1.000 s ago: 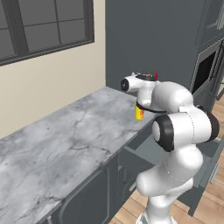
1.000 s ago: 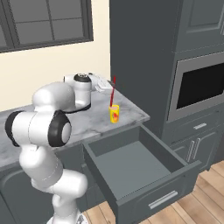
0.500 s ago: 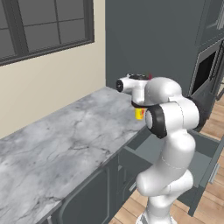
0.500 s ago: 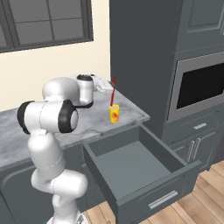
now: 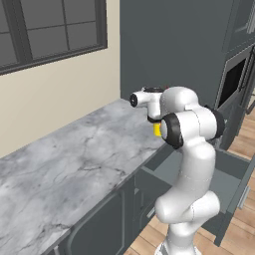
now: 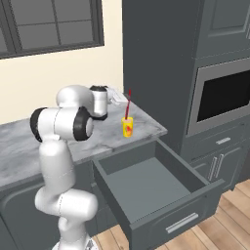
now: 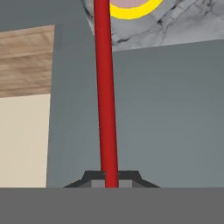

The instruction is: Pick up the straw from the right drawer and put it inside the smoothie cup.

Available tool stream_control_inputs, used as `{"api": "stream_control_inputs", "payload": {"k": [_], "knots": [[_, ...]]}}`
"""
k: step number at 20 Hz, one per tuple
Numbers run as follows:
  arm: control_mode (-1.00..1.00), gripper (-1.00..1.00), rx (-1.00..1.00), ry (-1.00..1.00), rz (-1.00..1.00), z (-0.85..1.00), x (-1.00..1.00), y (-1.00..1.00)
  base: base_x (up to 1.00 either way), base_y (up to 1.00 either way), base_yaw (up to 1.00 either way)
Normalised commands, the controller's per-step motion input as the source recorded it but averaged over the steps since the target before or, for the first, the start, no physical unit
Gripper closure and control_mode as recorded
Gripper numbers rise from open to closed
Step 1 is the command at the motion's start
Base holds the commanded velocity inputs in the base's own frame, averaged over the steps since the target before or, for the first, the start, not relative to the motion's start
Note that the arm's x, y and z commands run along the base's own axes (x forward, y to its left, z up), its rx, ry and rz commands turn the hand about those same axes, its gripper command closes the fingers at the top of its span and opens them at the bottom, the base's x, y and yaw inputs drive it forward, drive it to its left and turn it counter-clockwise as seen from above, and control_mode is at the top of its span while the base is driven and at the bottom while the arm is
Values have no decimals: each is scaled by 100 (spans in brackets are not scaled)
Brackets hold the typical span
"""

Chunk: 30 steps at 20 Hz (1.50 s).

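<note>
Glossy white rounded arm [image 6: 61,161] segments, dark grey joint bands, small dark fingers [image 7: 94,177].

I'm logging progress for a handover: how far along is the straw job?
Done: the straw is out of the open right drawer, whose bottom lies bare. In hand: the pincer is shut on the straw, whose lower end reaches the smoothie cup on the counter. Left: releasing the straw so it rests inside the cup, then pulling clear.

1. The smoothie cup [image 6: 127,127] is set on the counter [image 6: 19,141] near its front right corner.
2. The straw [image 6: 128,105] is stood in the smoothie cup.
3. The right drawer [image 6: 151,188] is pulled out below that front edge.
</note>
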Motion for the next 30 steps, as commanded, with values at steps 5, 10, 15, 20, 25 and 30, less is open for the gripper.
{"api": "stream_control_inputs", "payload": {"k": [5,10,15,20,25,30], "knots": [[-100,100,0,0,0,-24,37,0,0,0,0],[-100,100,0,0,0,-30,32,0,0,0,0],[-100,100,0,0,0,-28,34,0,0,0,0],[-100,100,0,0,0,-19,33,0,0,0,0],[-100,100,0,-8,0,-1,-1,0,0,0,0],[-100,100,0,-12,0,0,-51,0,0,0,0]]}}
